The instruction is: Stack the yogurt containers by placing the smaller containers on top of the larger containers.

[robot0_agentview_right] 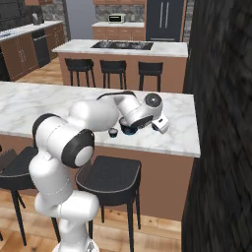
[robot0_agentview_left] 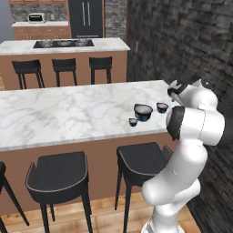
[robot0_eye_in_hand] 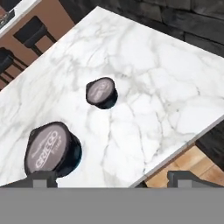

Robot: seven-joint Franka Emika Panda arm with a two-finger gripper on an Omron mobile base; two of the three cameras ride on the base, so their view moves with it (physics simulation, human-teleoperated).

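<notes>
Dark pincer [robot0_eye_in_hand: 111, 177] wide open, empty, above marble counter [robot0_eye_in_hand: 153, 87].

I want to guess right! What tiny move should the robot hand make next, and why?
Probably slide over the small cup and lower onto it. The gripper is open and empty, hanging above the marble counter, with the big tub by one fingertip. No cup is stacked yet, so a small one needs grabbing first.
</notes>
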